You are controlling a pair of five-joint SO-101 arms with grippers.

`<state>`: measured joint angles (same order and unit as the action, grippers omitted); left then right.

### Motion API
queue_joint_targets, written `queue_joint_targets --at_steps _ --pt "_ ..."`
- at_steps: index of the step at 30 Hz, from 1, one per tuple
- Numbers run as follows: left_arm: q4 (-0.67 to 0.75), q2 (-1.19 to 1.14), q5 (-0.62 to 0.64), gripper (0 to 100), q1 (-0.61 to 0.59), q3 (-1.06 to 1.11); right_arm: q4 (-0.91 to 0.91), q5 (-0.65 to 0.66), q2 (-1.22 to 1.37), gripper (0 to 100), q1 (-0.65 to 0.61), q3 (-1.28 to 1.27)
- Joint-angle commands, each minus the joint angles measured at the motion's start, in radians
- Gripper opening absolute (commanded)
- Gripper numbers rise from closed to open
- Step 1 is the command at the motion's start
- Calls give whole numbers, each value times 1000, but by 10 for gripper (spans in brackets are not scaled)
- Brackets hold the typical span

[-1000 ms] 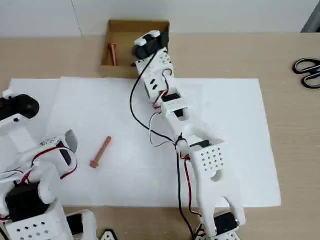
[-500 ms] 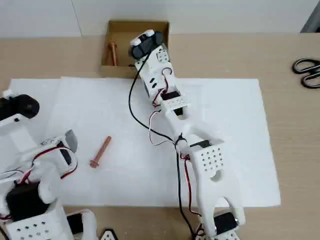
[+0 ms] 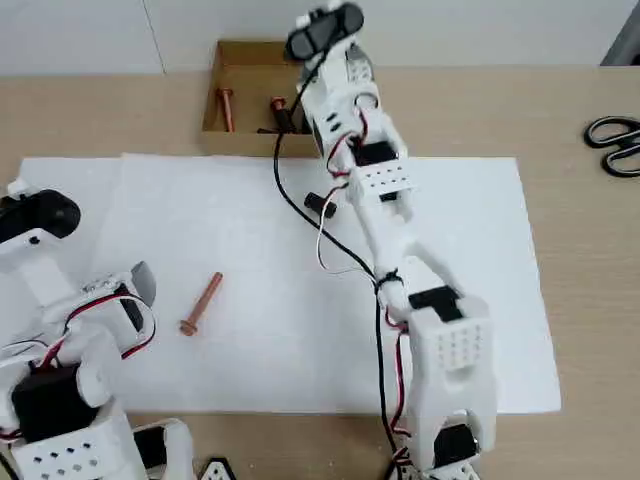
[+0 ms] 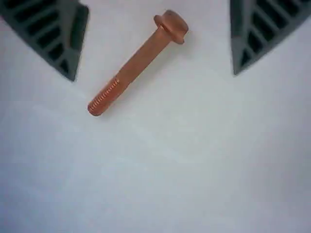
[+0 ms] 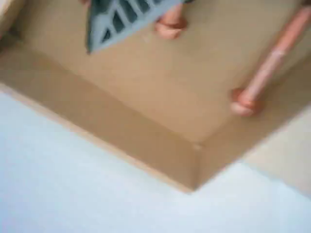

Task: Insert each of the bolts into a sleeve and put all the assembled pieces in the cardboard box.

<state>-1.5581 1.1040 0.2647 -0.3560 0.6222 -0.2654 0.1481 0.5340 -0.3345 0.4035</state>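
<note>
**Left gripper** (image 4: 155,70): the jaws are spread wide and hold nothing. The gripper hangs over the white sheet (image 3: 250,230) at the near left of the table (image 3: 560,100).

**Loose bolt** (image 4: 138,63): a copper bolt lies flat on the sheet, inside the gap between the two jaw tips and touching neither. Its flanged head is nearer one tip and its threaded end nearer the other. In the high view it sits just right of the left arm, tilted, with the head toward the near side.

**Right gripper** (image 5: 129,17): the right arm stretches from the near edge across the sheet, and the gripper is above the floor of the cardboard box (image 3: 270,46). The views do not show whether it is open or closed, or whether it holds anything.

**Box contents**: the box stands at the far edge of the sheet, left of centre.
- One copper piece (image 3: 226,108) lies along the left wall.
- A second copper piece (image 3: 278,104) lies further right, just beside the right gripper.

**Other items**: a pair of scissors (image 3: 615,140) lies at the far right of the table, well apart from both arms.
</note>
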Motion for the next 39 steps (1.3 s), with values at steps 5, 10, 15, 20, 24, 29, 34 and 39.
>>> queue_joint_targets --at_steps 5,10,15,20,24,29,34,39 --pt "-3 9 -5 196 -3 -5 -435 -184 -334 205 16 41" --pt "-3 9 -5 196 -5 -4 -796 -290 -392 205 16 41" --pt "-3 9 -5 196 -5 -4 -1036 -296 -358 206 16 41" --pt "-3 9 -5 196 -5 -4 -1198 -293 -312 206 15 41" --pt "-3 9 -5 196 -5 -4 -1274 -284 -300 206 10 41" --pt "-3 9 -6 196 -6 -4 -1265 -239 -254 207 65 43" --pt "-2 9 -6 196 -6 -4 -1283 -186 -189 220 134 43" --pt "-2 9 -6 196 -6 -4 -1287 72 -125 268 73 46"
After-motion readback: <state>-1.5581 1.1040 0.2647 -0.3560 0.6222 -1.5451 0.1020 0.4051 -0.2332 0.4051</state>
